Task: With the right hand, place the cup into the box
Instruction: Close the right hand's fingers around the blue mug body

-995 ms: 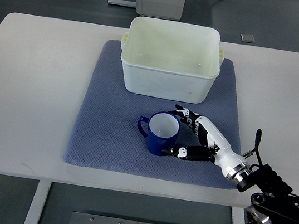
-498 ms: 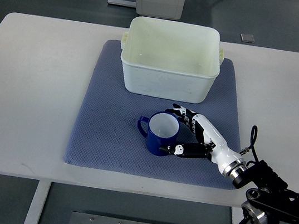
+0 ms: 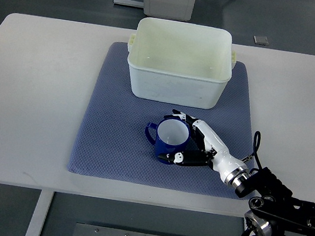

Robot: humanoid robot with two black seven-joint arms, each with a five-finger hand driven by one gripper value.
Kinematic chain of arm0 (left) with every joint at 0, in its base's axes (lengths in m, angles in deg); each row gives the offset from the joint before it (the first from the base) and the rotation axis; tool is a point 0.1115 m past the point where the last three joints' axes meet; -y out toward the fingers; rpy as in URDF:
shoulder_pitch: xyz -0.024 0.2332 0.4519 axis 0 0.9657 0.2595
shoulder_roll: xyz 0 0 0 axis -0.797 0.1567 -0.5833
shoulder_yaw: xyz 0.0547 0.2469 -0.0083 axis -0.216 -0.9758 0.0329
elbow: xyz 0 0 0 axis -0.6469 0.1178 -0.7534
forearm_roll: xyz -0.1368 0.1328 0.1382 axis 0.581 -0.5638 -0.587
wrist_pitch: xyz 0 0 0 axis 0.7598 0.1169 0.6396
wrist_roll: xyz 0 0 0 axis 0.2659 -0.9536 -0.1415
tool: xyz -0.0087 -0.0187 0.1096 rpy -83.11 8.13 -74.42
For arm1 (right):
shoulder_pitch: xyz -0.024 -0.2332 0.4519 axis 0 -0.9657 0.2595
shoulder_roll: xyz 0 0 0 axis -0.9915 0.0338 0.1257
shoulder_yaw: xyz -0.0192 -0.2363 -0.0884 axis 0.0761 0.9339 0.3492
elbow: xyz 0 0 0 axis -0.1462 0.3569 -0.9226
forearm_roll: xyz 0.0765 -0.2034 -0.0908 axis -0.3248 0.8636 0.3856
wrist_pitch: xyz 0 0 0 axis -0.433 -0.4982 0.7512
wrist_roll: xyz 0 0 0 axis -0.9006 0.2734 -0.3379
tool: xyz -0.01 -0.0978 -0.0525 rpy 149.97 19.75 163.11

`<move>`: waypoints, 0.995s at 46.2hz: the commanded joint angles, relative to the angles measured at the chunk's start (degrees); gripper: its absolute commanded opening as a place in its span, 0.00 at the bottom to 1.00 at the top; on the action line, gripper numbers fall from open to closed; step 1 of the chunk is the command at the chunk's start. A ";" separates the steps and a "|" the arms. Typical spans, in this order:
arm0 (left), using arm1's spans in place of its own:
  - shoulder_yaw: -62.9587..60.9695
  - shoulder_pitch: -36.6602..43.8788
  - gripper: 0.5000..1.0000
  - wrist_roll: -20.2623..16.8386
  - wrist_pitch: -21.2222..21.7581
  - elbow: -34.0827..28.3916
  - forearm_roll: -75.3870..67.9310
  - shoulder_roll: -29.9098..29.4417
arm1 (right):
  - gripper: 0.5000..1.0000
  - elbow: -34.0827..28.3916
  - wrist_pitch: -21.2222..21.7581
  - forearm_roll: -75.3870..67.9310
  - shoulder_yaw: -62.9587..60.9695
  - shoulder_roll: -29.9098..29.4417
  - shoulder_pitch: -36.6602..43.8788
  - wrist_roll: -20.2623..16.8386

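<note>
Now, the top view, the only one on offer. A white table (image 3: 35, 100) is seen, with a blue-grey mat (image 3: 112, 141) laid across its middle. On the far half of the mat a white box (image 3: 176, 91) is set, open at the top and with nothing visible inside. On the near half, a dark blue cup (image 3: 170, 140) is found standing upright, mouth up, its pale inside showing and its handle turned toward the picture's left.

The right hand (image 3: 192, 142) is brought in from the lower right corner, the forearm lying slantwise across the mat's near right part. The cup is met on its right side: the fingers (image 3: 182, 117) are curled round the far rim, and the thumb (image 3: 176, 156) is laid against the near wall. The cup is thus cupped between them, though how firmly it is pinched cannot be told from this height. It appears to be resting on the mat, not lifted.

The relation that matters is plainly laid out. The cup is placed just left of the palm, and the box lies straight beyond the cup, close by, with only a strip of mat between them. The handle is pointed away from the hand, so it is not in the way. A lift over the near wall of the box, then a short carry away from the robot, is judged to be called for.

No left hand is seen anywhere.
</note>
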 commanded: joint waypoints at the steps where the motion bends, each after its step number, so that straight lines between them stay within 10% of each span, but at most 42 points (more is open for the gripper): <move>1: 0.00 0.00 1.00 0.00 0.00 0.00 0.00 0.00 | 1.00 0.01 0.00 -0.73 0.00 -0.08 0.14 -0.02; 30: 0.00 0.00 1.00 0.00 0.00 0.00 0.09 0.00 | 0.99 1.15 -0.53 -5.30 2.29 -2.98 2.86 -0.20; 46: 0.00 0.00 1.00 0.00 0.00 0.00 0.09 0.00 | 0.70 1.42 -3.07 -5.48 5.89 -3.86 5.59 -0.11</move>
